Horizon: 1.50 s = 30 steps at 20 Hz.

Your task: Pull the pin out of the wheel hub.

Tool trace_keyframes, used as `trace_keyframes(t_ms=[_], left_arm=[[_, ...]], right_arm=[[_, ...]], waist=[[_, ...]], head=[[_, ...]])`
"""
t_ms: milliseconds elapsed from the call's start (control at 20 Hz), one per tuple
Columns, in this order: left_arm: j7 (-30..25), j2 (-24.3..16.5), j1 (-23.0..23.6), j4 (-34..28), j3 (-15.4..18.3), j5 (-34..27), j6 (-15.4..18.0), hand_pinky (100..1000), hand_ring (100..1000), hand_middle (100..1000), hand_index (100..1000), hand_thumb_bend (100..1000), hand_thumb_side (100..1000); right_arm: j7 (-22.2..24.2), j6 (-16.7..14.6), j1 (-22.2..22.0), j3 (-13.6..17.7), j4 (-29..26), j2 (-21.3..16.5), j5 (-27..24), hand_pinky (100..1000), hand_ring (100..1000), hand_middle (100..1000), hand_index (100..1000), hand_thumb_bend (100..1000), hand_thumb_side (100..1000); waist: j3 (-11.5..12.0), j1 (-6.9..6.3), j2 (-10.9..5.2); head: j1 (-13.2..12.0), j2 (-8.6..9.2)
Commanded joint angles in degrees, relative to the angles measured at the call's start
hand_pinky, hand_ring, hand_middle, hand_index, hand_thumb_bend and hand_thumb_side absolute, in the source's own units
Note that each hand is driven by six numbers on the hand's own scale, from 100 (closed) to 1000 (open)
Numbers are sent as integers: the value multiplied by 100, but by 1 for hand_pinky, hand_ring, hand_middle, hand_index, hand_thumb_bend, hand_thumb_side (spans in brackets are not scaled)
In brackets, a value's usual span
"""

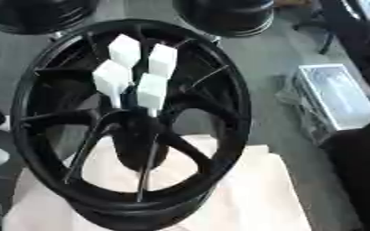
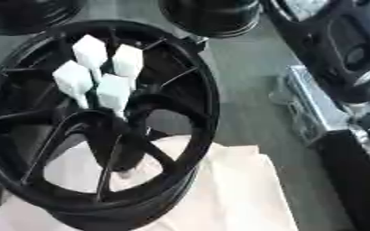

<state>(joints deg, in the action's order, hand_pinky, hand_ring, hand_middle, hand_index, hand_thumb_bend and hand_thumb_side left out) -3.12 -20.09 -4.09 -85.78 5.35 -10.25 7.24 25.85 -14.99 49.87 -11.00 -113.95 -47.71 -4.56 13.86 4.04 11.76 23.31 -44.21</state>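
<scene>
Fingers of both hands fall outside the two views, so whether they are open or closed cannot be told.

Black glossy multi-spoke metal wheel hub [image 1: 234, 113]: round rim with thin paired spokes running to a dark centre; it lies tilted on a cream, matte, softly creased cloth [image 1: 255, 194].

Four white pins with blocky, faceted heads [image 1: 125, 49] stand close together, upright, just above the hub's centre (each head tapers to a thin white stem that runs down toward the centre). Two heads sit higher, two lower, their sides nearly touching.

Two more black round wheels [image 1: 228, 18] lie beyond the hub at the far edge.

Silver-grey rectangular box with a pale shiny top [image 1: 338, 97] rests on the grey floor [image 1: 259, 58], well apart to the right; any lettering on it cannot be read.
</scene>
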Motion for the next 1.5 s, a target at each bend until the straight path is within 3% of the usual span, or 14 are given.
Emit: trace_keyframes(t_ms=[50, 650, 1200, 1500], left_arm=[[34, -112, -17, -158, 98, -44, -10, 908, 972, 988, 821, 128, 901], [61, -115, 5, -164, 144, -61, -31, 908, 972, 988, 821, 128, 902], [150, -142, 58, 34, 203, -20, -22, 907, 972, 987, 820, 128, 917], [175, -146, 81, 102, 207, 20, -21, 907, 972, 986, 820, 130, 925]], right_arm=[[-13, 56, 91, 73, -65, -157, -2, 753, 667, 663, 843, 100, 100], [107, 122, 92, 5, -65, -97, 167, 755, 679, 673, 850, 100, 116], [698, 1099, -215, -192, -45, 120, 1594, 766, 719, 712, 876, 100, 186], [896, 1165, -295, -262, 229, 188, 2077, 765, 732, 724, 877, 100, 216]], waist=[[-7, -50, -122], [-43, -52, -123], [-113, -45, -184], [-142, -9, -202]], head=[[2, 9], [-24, 9], [-93, 9], [-146, 9]])
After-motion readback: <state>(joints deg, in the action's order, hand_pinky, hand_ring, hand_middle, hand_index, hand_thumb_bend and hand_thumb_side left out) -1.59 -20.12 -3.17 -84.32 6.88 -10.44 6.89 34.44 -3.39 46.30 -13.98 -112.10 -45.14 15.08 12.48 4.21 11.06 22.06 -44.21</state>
